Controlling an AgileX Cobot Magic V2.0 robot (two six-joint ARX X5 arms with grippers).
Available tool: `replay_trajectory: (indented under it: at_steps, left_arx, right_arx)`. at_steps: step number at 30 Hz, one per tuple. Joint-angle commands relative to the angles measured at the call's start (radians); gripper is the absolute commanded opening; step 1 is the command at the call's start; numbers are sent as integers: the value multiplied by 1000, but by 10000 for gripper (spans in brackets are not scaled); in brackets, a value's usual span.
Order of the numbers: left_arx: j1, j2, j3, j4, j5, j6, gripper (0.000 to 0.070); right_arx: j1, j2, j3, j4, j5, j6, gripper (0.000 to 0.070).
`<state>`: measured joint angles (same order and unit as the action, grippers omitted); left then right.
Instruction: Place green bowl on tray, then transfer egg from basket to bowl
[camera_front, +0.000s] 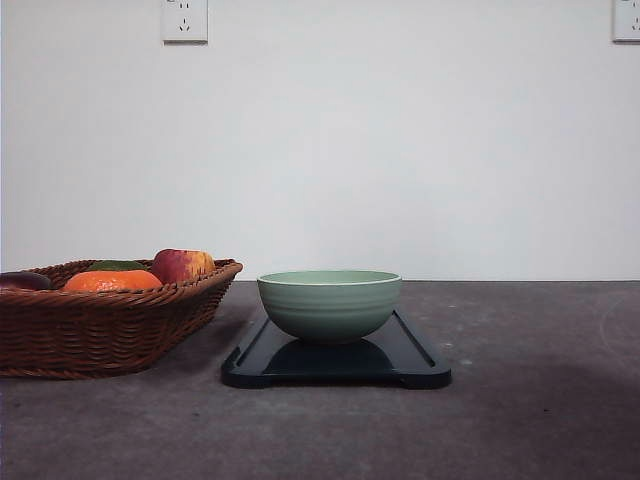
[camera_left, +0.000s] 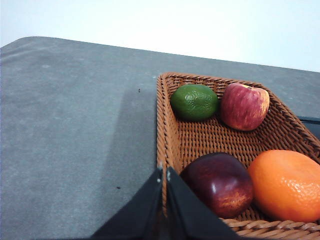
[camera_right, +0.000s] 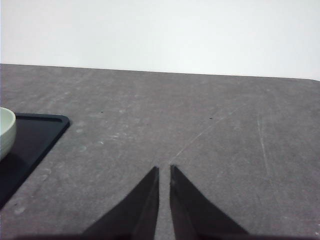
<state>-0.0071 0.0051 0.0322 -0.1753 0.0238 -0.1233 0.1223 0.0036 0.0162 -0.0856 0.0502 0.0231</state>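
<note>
The green bowl (camera_front: 329, 304) sits upright on the black tray (camera_front: 420, 362), roughly at the tray's middle, on the grey tabletop (camera_front: 520, 420) in the front view. Just to the left of the tray, close to it but apart, stands the wicker basket (camera_front: 95, 330). In the left wrist view the basket holds a green citrus fruit (camera_left: 194, 102) touching a red-yellow apple (camera_left: 244, 106) at its far end, and a dark red fruit (camera_left: 220, 183) beside an orange (camera_left: 287, 184) at its near end; an egg cannot be made out among them. The left gripper (camera_left: 164, 172) hangs over the near rim of the basket next to the dark red fruit, its two black fingers pressed almost together with nothing between them. The right gripper (camera_right: 164, 171) hovers above bare tabletop, its fingers likewise nearly closed and empty, with a corner of the tray and the edge of the bowl off to one side.
</note>
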Motion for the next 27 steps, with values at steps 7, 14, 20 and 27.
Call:
replay_trajectory:
  at_steps: [7, 14, 20, 27]
  left_arx:
    - [0, -2, -19, 16, -2, 7, 0]
    - [0, -2, -19, 16, -2, 7, 0]
    - [0, -2, -19, 16, -2, 7, 0]
    - [0, -2, -19, 16, -2, 7, 0]
  right_arx:
    - [0, 0, -4, 11, 2, 10, 33]
    - [0, 0, -4, 11, 3, 10, 33]
    - [0, 0, -4, 11, 3, 10, 33]
    - [0, 0, -4, 11, 2, 10, 33]
